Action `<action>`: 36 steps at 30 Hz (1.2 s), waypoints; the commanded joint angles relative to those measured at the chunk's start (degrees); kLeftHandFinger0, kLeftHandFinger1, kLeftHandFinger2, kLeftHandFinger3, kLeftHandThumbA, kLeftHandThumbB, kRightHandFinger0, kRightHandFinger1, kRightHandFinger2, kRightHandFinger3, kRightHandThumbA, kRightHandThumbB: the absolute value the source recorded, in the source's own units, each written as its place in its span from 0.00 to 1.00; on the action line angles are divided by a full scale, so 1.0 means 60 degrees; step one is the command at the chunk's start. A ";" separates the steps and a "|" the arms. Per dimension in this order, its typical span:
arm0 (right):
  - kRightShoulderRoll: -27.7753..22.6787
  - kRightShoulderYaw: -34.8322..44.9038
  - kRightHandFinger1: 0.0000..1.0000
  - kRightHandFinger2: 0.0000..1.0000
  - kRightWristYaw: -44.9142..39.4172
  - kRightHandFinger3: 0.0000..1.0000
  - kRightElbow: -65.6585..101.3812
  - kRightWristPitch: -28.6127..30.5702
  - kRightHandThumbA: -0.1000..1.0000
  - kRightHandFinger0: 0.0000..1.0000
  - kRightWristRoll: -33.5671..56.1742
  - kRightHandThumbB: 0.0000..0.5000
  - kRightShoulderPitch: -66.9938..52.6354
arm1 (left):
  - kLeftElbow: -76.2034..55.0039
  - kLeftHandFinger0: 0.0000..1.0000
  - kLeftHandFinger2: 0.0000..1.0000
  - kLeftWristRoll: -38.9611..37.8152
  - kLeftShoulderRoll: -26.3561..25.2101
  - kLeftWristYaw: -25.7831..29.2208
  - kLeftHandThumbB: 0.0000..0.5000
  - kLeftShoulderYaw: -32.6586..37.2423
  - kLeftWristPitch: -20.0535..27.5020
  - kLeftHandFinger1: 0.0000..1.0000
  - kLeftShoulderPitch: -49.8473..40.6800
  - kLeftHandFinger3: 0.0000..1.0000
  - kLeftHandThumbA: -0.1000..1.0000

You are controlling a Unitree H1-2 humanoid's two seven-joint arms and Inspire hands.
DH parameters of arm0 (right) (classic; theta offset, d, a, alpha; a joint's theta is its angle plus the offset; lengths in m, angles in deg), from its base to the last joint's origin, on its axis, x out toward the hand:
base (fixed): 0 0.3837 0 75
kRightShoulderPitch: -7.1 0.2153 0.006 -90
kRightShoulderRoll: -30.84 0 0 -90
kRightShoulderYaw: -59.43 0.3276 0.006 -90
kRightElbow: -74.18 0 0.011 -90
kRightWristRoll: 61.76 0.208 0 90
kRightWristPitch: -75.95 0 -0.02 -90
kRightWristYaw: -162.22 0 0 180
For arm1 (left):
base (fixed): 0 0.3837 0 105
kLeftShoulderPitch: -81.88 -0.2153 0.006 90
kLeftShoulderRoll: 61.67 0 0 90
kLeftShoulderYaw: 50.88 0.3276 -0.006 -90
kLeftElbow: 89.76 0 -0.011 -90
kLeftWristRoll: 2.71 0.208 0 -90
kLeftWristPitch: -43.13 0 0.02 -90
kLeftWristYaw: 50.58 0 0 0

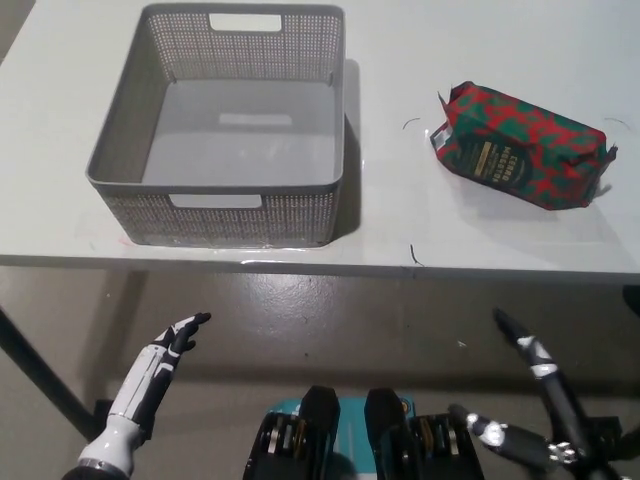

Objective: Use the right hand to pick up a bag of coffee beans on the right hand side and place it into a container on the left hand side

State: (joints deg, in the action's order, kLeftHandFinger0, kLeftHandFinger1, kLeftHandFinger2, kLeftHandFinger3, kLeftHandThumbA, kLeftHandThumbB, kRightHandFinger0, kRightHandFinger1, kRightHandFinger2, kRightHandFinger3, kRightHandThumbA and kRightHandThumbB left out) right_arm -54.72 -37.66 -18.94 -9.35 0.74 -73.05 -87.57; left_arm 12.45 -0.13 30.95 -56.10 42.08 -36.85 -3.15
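Lying on its side on the white table (pixel 400 235), the red-and-green coffee bag (pixel 522 147) sat well to the right of the grey mesh basket (pixel 235 215) (nothing inside it). The black right hand (pixel 535 405) hung below the table edge, fingers spread, holding nothing. The white left hand (pixel 160 370) rested at lower left, fingers extended together.

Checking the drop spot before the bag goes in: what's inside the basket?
The basket holds nothing visible; its bare grey floor shows. The near wall hides a strip of floor just behind it.
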 commanded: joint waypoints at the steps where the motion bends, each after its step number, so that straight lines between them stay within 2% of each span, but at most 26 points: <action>1: -0.0326 0.0601 1.00 1.00 -0.0030 1.00 0.1136 -0.0228 0.92 1.00 0.0325 0.41 0.0269 | -0.0277 1.00 1.00 -0.0137 -0.0244 -0.0124 0.40 -0.0206 0.0365 1.00 0.0161 1.00 1.00; 3: -0.0419 0.1001 1.00 1.00 0.0095 1.00 0.1386 -0.0159 0.94 1.00 0.0448 0.44 0.0531 | -0.0332 1.00 1.00 -0.0186 -0.0317 -0.0194 0.42 -0.0252 0.0352 1.00 0.0109 1.00 1.00; 5: -0.0608 0.1268 1.00 1.00 -0.0005 1.00 0.1558 -0.0319 0.93 1.00 0.0624 0.41 0.0888 | -0.0279 1.00 1.00 -0.0189 -0.0319 -0.0198 0.41 -0.0280 0.0394 1.00 0.0155 1.00 1.00; 8: -0.1208 0.1646 1.00 1.00 -0.0428 1.00 0.2050 -0.1390 0.94 1.00 0.0725 0.47 0.1704 | -0.0264 1.00 1.00 -0.0132 -0.0333 -0.0193 0.44 -0.0287 0.0396 1.00 0.0133 1.00 1.00; 9: -0.1525 0.1672 1.00 1.00 -0.0625 1.00 0.2194 -0.1858 1.00 1.00 0.0233 0.55 0.2010 | -0.0226 1.00 1.00 -0.0161 -0.0324 -0.0208 0.44 -0.0295 0.0415 1.00 0.0144 1.00 1.00; 10: -0.2040 0.1686 1.00 1.00 -0.1039 1.00 0.2422 -0.2503 0.99 1.00 -0.0012 0.61 0.2456 | -0.0188 1.00 1.00 -0.0181 -0.0277 -0.0211 0.46 -0.0287 0.0448 1.00 0.0097 1.00 1.00; 12: -0.2783 0.1682 1.00 1.00 -0.1508 1.00 0.2577 -0.3188 0.97 1.00 -0.0252 0.72 0.3264 | -0.0205 1.00 1.00 -0.0190 -0.0247 -0.0230 0.45 -0.0277 0.0434 1.00 0.0039 1.00 1.00; 14: -0.3385 0.1568 1.00 1.00 -0.1940 1.00 0.2621 -0.4118 0.98 1.00 -0.0468 0.86 0.4081 | -0.0226 1.00 1.00 -0.0155 -0.0248 -0.0222 0.43 -0.0267 0.0401 1.00 0.0000 1.00 1.00; 20: -0.5097 0.0347 1.00 1.00 -0.3758 1.00 0.1637 -0.5774 1.00 1.00 -0.1829 0.95 0.7147 | -0.0214 1.00 1.00 -0.0072 -0.0260 -0.0190 0.40 -0.0253 0.0555 1.00 -0.0166 1.00 1.00; 25: -0.5282 -0.0846 1.00 1.00 -0.4564 1.00 -0.0234 -0.6046 1.00 1.00 -0.2290 1.00 0.9224 | -0.0464 1.00 1.00 -0.0106 -0.0195 -0.0181 0.39 -0.0258 0.0384 1.00 -0.0555 1.00 1.00; 27: -0.5155 -0.1288 1.00 1.00 -0.4694 1.00 -0.1082 -0.5999 1.00 1.00 -0.2572 1.00 0.9872 | -0.0501 1.00 1.00 -0.0049 -0.0192 -0.0174 0.36 -0.0230 0.0383 1.00 -0.0681 1.00 1.00; 36: -0.4271 -0.2699 1.00 1.00 -0.4842 1.00 -0.4639 -0.5872 1.00 1.00 -0.2921 1.00 1.2247 | -0.0400 1.00 1.00 -0.0100 -0.0131 -0.0169 0.32 -0.0244 0.0489 1.00 -0.0761 1.00 1.00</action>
State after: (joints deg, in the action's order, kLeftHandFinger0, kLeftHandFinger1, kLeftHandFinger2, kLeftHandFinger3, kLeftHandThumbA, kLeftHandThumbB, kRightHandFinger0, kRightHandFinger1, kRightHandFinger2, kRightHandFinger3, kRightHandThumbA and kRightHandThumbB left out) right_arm -80.16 -49.90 -40.79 -27.92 -29.37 -84.23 -27.07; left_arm 12.34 -0.17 30.43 -56.70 41.03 -36.79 -7.83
